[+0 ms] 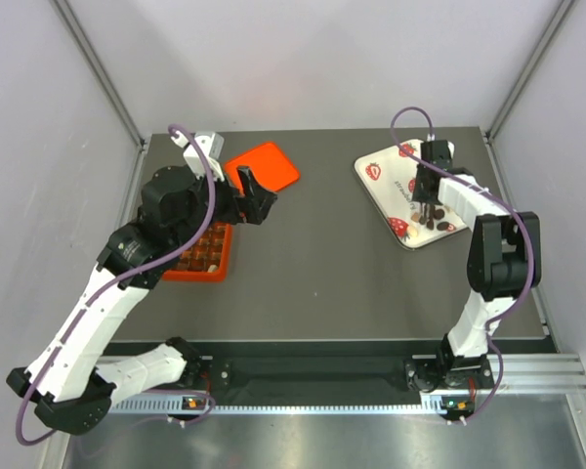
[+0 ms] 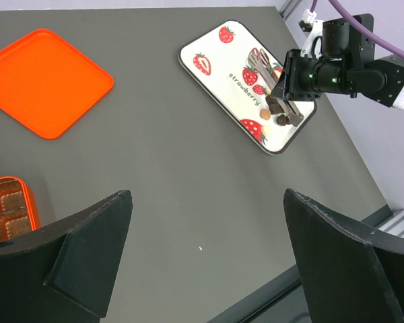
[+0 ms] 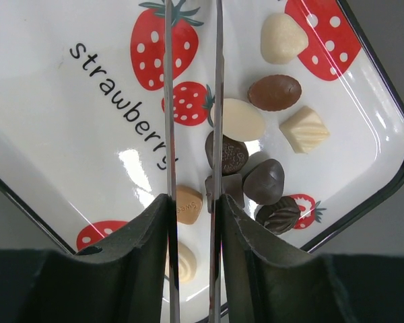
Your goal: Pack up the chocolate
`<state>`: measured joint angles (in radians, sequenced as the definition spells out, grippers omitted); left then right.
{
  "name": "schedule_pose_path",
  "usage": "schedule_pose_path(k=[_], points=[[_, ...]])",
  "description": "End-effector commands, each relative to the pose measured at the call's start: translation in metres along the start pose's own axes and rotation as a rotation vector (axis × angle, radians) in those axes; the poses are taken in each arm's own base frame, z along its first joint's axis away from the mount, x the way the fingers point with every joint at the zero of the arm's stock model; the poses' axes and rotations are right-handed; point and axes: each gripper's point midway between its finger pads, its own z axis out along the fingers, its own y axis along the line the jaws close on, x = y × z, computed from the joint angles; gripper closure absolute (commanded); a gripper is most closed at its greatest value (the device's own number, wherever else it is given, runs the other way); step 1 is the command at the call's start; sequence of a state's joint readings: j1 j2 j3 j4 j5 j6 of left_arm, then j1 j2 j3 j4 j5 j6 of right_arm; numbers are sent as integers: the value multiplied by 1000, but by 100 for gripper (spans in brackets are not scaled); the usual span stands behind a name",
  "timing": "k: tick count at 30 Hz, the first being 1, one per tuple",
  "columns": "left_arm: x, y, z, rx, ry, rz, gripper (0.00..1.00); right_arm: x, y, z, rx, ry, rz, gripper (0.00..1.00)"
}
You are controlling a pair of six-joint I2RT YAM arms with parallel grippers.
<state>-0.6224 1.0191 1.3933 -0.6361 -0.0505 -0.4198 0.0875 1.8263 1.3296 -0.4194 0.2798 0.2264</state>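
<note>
The chocolate (image 3: 264, 180), a cluster of dark, caramel and cream pieces, lies in one corner of a white strawberry-print plate (image 3: 67, 121). My right gripper (image 3: 192, 192) hangs just over that cluster. Its thin metal blades stand close together but still open, with a caramel piece (image 3: 188, 204) lying on the plate between them. In the top view the right gripper (image 1: 429, 217) is over the plate's right side. My left gripper (image 2: 209, 249) is wide open and holds nothing. It hovers over bare table beside the orange-red box (image 2: 10, 208), which holds brown pieces.
The box's flat orange lid (image 1: 264, 166) lies at the back, left of centre. The box (image 1: 200, 256) sits under the left arm. The plate (image 1: 381, 161) is at the back right. Grey walls and metal posts enclose the dark table (image 1: 322, 274).
</note>
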Motion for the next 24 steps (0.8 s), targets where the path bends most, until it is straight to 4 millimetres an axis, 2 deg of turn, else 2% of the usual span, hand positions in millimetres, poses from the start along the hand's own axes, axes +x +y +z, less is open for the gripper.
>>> schedule_pose_path(k=[1,5,9,12,15,16,18,19,20,21,23,24], points=[[-25,-6,-10,15,-82,5,1,-38,-1,-28,-41,-127,26,69],[-36,3,-15,-44,-101,46,1,-25,10,-40,-92,-122,12,70],[-58,3,-28,-69,-154,71,1,-21,23,-60,-138,-152,1,70],[-64,0,-33,-60,-169,74,1,-18,38,-76,-189,-169,-8,70],[-65,-3,-36,-46,-174,64,1,-13,66,-96,-251,-188,-44,70],[-66,-3,-38,-44,-177,56,1,-8,84,-105,-288,-192,-72,70],[-68,-5,-42,-32,-189,48,1,-8,107,-122,-343,-212,-78,70],[-70,-7,-46,-26,-198,41,1,-2,130,-135,-397,-225,-103,70],[-72,-8,-48,-22,-207,39,1,-2,145,-146,-444,-236,-112,70],[-75,-9,-51,-15,-214,37,1,8,170,-162,-503,-238,-134,70],[-80,-9,-58,-15,-235,33,1,11,201,-180,-578,-259,-145,70],[-83,-9,-61,-18,-250,27,1,23,225,-197,-639,-257,-168,69]])
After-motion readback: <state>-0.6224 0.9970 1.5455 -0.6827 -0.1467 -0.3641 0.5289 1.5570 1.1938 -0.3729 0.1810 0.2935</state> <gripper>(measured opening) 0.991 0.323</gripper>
